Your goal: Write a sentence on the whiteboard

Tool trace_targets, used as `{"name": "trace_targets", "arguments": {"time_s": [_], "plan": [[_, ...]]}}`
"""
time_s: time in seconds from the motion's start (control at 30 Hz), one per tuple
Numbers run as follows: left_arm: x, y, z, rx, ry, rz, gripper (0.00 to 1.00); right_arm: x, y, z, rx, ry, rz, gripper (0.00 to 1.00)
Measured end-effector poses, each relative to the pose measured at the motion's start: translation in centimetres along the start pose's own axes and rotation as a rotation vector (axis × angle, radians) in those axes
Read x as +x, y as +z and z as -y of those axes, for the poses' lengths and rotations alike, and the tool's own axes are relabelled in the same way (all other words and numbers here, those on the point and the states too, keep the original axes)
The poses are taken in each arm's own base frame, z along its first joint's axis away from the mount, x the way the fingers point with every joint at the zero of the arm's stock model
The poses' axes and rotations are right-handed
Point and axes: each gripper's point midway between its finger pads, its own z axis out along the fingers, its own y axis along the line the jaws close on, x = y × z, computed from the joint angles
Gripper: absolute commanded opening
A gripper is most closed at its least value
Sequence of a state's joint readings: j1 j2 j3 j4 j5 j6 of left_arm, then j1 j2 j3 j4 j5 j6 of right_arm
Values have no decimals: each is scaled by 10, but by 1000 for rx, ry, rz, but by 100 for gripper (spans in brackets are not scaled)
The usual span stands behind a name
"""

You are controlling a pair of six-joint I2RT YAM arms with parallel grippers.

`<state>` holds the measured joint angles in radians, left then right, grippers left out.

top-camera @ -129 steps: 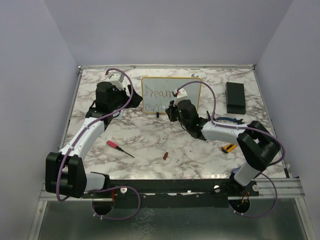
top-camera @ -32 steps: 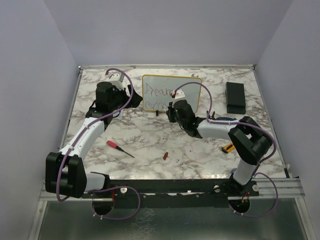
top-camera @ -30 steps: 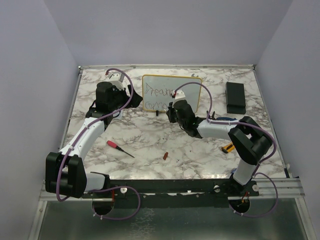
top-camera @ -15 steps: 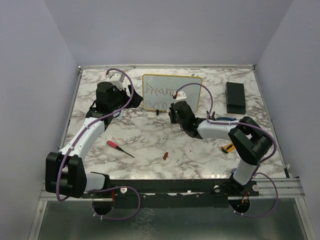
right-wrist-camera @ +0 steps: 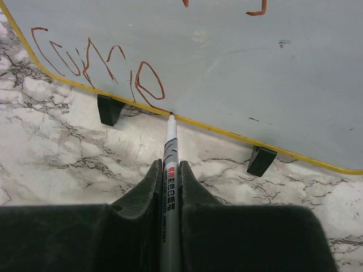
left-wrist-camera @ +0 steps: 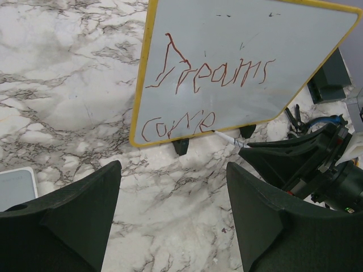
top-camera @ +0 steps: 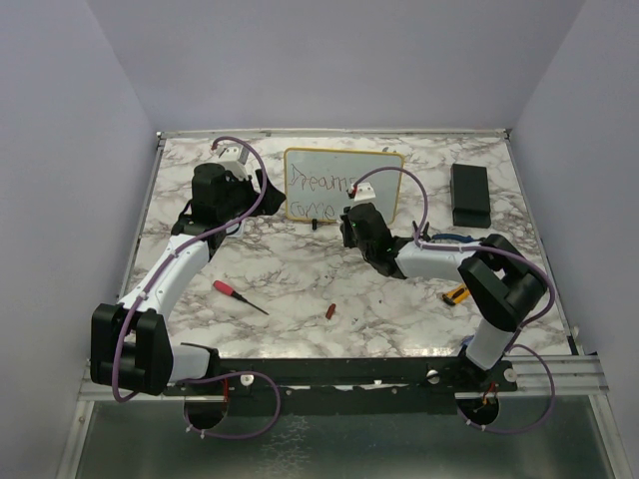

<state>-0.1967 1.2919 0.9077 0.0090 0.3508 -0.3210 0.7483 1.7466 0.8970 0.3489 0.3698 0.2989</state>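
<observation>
Progress: the sentence (left-wrist-camera: 218,76) reads "Dreams come"; right gripper (right-wrist-camera: 170,167), clamped on the marker (right-wrist-camera: 169,141) at the whiteboard (left-wrist-camera: 306,51), should shift right for "true"; left gripper (left-wrist-camera: 173,170) gapes empty.

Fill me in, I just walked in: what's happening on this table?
The right gripper is shut on a marker, its tip at the lower frame of the whiteboard, just past the last letter written. The sentence so far reads "Dreams" with "come" below, in reddish strokes. The left gripper stands open and empty, facing the board from its left side.
</observation>
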Motion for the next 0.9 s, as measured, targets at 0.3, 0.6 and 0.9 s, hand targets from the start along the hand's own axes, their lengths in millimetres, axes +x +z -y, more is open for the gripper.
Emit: {"name": "trace_targets", "arguments": {"time_s": [0.3,0.6,0.9], "plan": [[0,0,0,0,0,0,76,-2,-4,3,0,-14,5,1],[0,0,1,1,1,-1,76,-17,-22,2,-37,-9,41,1],[2,1,3,6,3,-4,76,-38,-34,11,-48,12,88,1]]}}
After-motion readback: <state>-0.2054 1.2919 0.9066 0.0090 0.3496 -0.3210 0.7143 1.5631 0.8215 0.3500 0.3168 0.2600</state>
